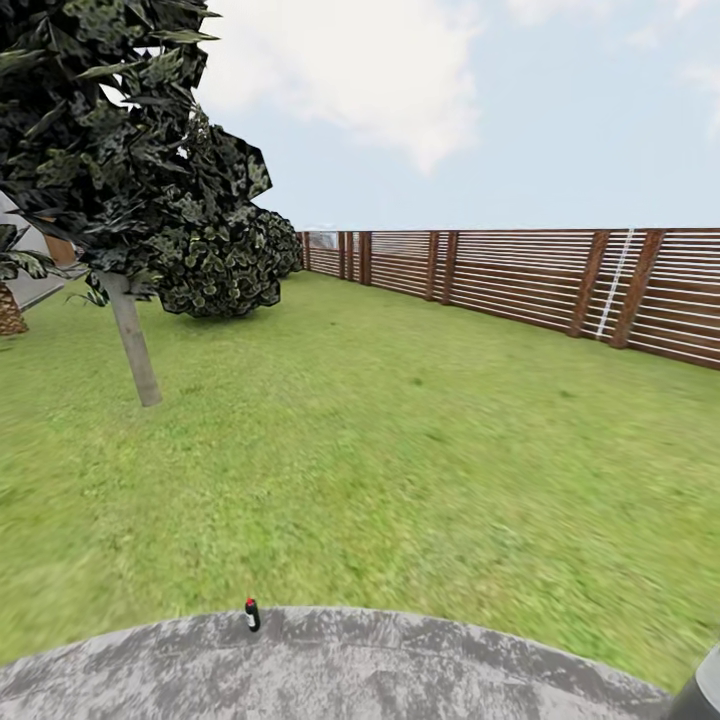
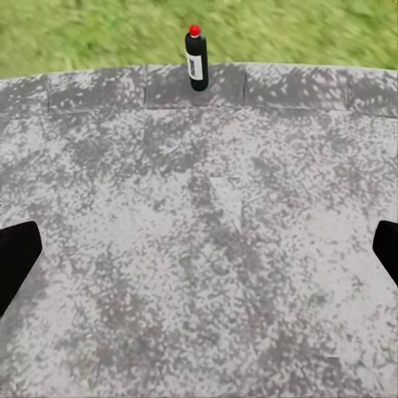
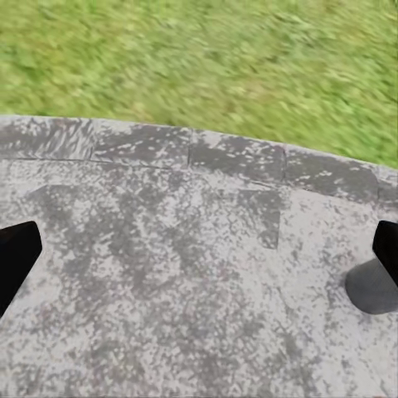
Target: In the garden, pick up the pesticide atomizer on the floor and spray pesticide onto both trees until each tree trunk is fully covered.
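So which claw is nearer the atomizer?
Left. The atomizer stands ahead of the open left claw on the paving; the right claw faces bare paving.

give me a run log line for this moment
phase: approach | atomizer: upright on paving edge, ungrasped | left gripper: open, empty | right gripper: open, empty | tree trunk: far left

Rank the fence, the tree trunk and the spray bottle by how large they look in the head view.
1. Fence, spanning much of the picture.
2. Tree trunk.
3. Spray bottle, smallest, upright on the grey paving.
Distance from the camera differs, so this is apparent size only.
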Tool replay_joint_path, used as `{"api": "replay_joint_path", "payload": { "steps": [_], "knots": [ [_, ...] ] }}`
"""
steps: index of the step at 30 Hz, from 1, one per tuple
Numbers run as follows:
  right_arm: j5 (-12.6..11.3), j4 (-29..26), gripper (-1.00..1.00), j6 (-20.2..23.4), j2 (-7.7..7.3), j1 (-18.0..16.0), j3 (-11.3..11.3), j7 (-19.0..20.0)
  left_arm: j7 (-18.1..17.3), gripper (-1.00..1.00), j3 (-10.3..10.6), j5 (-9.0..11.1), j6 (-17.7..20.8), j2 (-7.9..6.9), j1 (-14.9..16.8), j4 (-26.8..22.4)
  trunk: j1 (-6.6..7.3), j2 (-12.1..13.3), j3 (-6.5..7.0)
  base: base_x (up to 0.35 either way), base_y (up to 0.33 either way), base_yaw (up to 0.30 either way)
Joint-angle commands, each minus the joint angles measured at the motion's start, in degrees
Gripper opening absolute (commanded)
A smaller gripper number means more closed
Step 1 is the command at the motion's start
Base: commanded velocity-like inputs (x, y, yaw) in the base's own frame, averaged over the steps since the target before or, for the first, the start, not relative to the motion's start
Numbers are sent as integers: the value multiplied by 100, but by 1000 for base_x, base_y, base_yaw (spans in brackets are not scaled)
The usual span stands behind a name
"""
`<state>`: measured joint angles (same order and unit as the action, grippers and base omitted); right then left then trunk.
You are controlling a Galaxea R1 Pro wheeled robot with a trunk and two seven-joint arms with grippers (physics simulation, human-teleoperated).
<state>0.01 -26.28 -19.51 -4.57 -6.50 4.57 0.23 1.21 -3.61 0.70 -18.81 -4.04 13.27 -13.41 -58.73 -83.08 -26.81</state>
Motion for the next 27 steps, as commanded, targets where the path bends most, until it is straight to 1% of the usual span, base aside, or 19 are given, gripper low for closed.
{"api": "replay_joint_path", "payload": {
  "steps": [1, 11, 16, 19, 24, 27],
  "knots": [
    [0, 0, 100, 0, 0, 0, 0, 1, -1, 100, 0, 0, 0, 0, 0, -1, 0, 0, 0, 290, 192, 0],
    [1, 0, 100, 0, 0, 0, 0, 4, -4, 100, 0, 0, -4, 0, 0, -1, 0, 0, 0, 284, 196, 0],
    [-1, 0, 100, 0, 0, 0, 0, 4, -6, 100, 1, -4, -8, 0, 0, 1, 0, 0, 0, 284, 42, 0],
    [-1, 0, 100, 0, 0, 0, -1, 1, -6, 100, 1, -8, -9, 0, 0, 1, 0, 0, 0, 287, -58, 0],
    [-1, 0, 100, 0, 0, 0, 0, -5, -6, 100, 1, -5, -9, 0, 0, -1, 0, 0, 0, 77, -4, 6],
    [-1, 0, 100, 0, 0, 0, 0, -5, -6, 100, 1, -2, -9, 0, 0, -3, 0, 0, 0, 14, -1, 126]
  ]
}}
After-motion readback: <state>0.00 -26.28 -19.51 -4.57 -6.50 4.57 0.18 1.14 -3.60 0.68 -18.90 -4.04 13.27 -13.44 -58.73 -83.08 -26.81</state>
